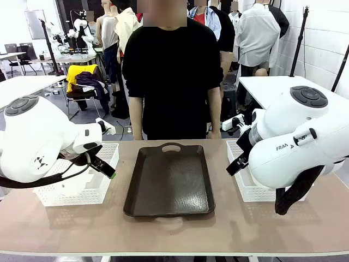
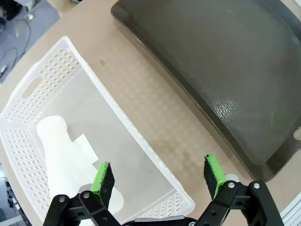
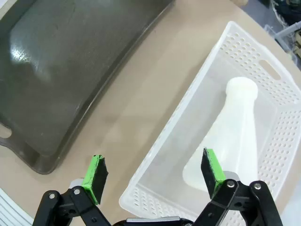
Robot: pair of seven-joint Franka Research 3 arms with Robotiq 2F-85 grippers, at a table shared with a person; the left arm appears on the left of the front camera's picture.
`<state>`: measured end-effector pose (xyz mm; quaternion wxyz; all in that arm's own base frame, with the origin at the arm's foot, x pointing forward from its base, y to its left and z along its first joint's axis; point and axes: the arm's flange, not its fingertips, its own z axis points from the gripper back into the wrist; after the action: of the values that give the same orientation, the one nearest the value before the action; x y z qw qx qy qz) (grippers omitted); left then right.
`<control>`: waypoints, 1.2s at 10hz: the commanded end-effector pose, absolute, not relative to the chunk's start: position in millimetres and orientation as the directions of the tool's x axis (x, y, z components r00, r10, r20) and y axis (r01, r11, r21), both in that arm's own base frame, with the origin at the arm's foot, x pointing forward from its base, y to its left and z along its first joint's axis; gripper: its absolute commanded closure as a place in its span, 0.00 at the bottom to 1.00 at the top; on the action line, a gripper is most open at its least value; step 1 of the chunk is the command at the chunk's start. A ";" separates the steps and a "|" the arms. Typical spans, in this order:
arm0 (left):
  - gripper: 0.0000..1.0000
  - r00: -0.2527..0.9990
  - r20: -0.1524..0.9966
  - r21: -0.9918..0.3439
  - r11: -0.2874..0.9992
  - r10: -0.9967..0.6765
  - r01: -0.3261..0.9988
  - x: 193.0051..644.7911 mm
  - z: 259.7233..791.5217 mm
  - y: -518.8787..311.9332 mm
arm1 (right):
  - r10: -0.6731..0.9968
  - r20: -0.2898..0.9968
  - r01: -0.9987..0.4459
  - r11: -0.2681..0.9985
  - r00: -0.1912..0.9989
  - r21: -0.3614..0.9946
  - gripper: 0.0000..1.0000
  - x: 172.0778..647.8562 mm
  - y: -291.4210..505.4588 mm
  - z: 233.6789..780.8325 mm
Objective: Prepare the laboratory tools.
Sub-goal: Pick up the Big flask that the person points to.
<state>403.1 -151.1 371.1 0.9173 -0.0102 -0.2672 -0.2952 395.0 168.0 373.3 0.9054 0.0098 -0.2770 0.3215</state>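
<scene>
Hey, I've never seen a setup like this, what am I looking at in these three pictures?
Two white robot arms work at a table, with a person standing across it. The front picture comes from a camera between the arms; the other two come from cameras on each wrist, looking down past the fingers. A brown tray lies in the middle with nothing on it. A white basket sits on each side, each holding a flask lying down: the left flask and the right flask. The left gripper and right gripper are open, holding nothing.
</scene>
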 end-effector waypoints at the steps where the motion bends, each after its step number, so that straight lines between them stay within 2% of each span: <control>1: 0.00 0.683 0.496 0.139 0.825 -0.536 0.547 403.0 371.2 -151.1 | 0.577 0.508 -0.588 0.793 0.640 -0.160 0.00 394.9 168.0 373.3; 12: 0.00 0.683 0.496 0.139 0.825 -0.536 0.547 403.0 371.2 -151.1 | 0.577 0.508 -0.588 0.793 0.640 -0.160 0.00 394.9 168.0 373.3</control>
<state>402.6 -152.3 371.1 0.9168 -0.0098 -0.2672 -0.2967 394.9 168.2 373.3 0.9053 0.0096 -0.2770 0.3218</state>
